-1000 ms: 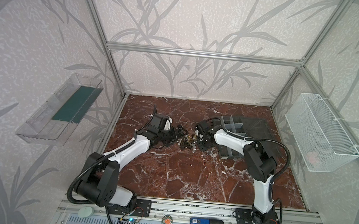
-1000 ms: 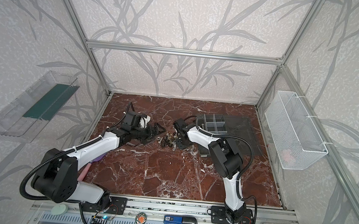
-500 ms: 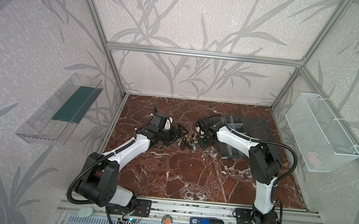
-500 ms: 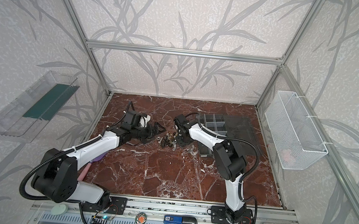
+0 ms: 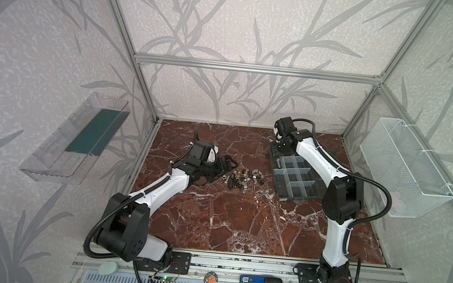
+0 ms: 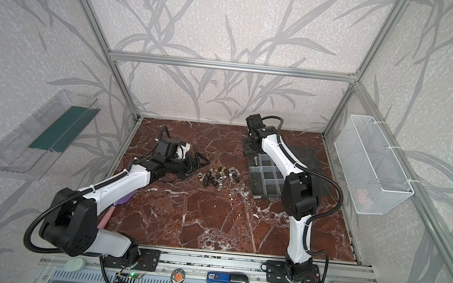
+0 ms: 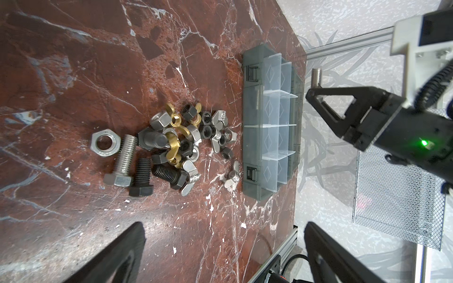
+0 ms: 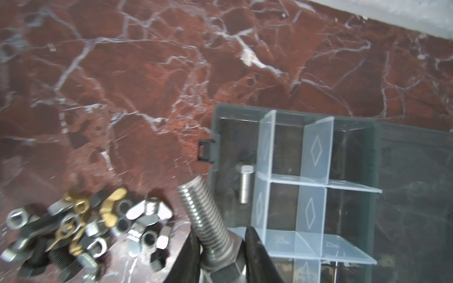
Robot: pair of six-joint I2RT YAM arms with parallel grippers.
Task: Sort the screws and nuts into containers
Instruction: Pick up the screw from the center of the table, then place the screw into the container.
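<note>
The right gripper was clamped on a large silver bolt by its hex head, with the threaded shank sticking out past the fingertips. It hung above the far left corner of the open organizer box, which sat right of centre on the marble tabletop. A smaller silver bolt lay in the box's far left compartment. The other screws and nuts lay in a loose pile on the tabletop just left of the box, with silver, black and brass pieces mixed together. One silver wing nut lay apart from the pile, just beside the box's left wall. The left gripper hovered to the left of the pile, its jaws spread wide and holding nothing.
</note>
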